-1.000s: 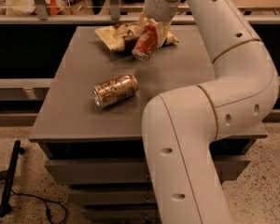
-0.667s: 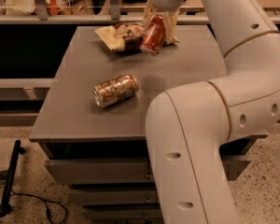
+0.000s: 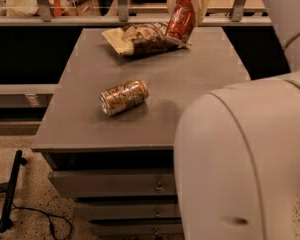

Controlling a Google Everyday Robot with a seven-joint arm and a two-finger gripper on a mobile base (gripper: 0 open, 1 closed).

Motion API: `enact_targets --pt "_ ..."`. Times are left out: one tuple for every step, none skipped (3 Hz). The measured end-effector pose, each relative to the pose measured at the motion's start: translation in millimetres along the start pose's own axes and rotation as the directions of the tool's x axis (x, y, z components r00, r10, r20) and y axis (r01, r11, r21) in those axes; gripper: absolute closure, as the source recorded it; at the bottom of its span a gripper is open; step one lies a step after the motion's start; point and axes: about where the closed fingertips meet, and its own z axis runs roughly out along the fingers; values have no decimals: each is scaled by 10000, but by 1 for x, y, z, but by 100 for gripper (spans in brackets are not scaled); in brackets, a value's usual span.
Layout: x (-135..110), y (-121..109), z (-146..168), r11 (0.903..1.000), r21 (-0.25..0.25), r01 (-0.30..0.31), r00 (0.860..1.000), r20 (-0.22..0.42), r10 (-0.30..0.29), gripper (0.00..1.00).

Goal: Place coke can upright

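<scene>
The red coke can [image 3: 181,17] with white lettering is held tilted, nearly upright, above the far edge of the grey table [image 3: 200,84]. My gripper [image 3: 186,4] is shut on the coke can, its pale fingers [image 3: 204,3] on either side of it, near the top of the view. The can's lower end hangs just above the snack bag.
A brown-gold patterned can [image 3: 123,97] lies on its side near the table's middle. A brown and cream snack bag [image 3: 140,37] lies at the far edge. My large white arm [image 3: 245,154] fills the right foreground. Drawers [image 3: 115,184] sit below the tabletop.
My gripper has lifted the coke can up and to the right, from lying on the snack bag to hanging more upright above it. The arm has swung closer to the camera.
</scene>
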Motion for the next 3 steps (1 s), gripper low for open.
enact_targets --pt "-11 -10 -36 9931 213 1153 9884 -1017 -1125 100" --pt "-35 -3 -73 9817 388 1863 9671 -1834 -1762 100" --pt "-59 10 -41 9576 -205 2874 9412 -1795 -2863 100"
